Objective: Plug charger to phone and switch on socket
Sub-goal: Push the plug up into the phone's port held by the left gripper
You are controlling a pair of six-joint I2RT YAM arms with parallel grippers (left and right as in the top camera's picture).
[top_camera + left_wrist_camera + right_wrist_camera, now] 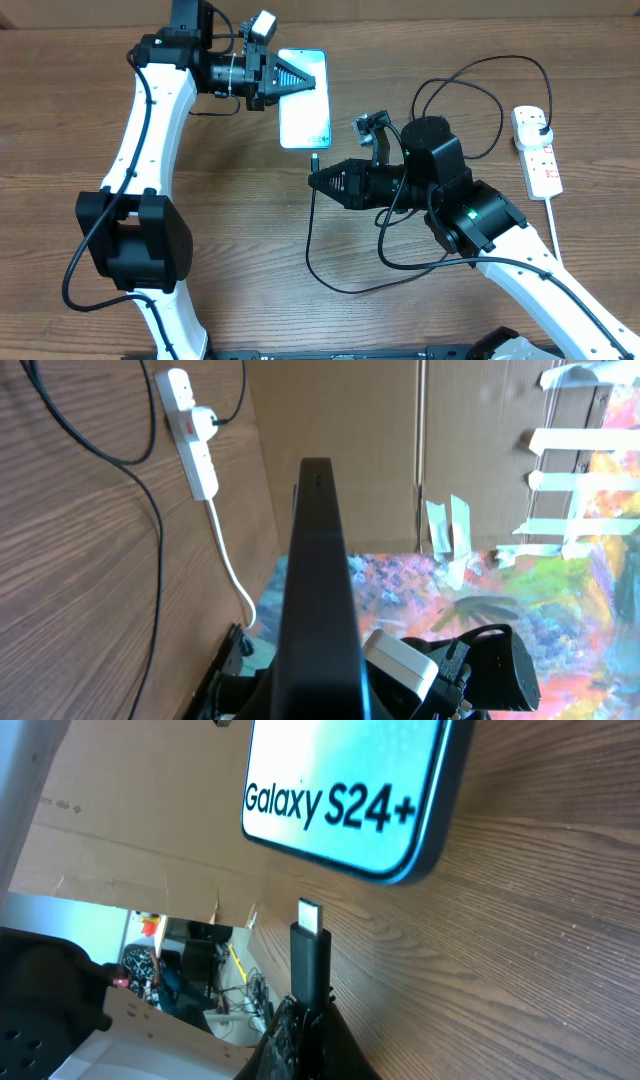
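Observation:
The phone (303, 110) is held up above the table at the back centre, its light blue screen up. My left gripper (292, 78) is shut on the phone's far end; the left wrist view shows the phone (318, 560) edge-on between the jaws (318, 695). My right gripper (318, 180) is shut on the charger's connector (314, 160), whose tip points at the phone's near end with a small gap. In the right wrist view the connector (310, 945) stands just below the phone (340, 790). The white socket (537, 150) lies at the right with the white plug (541, 124) in it.
The black charger cable (345, 288) loops over the table in front of and behind the right arm. The socket's white cord (556, 225) runs toward the front right. The socket also shows in the left wrist view (195, 435).

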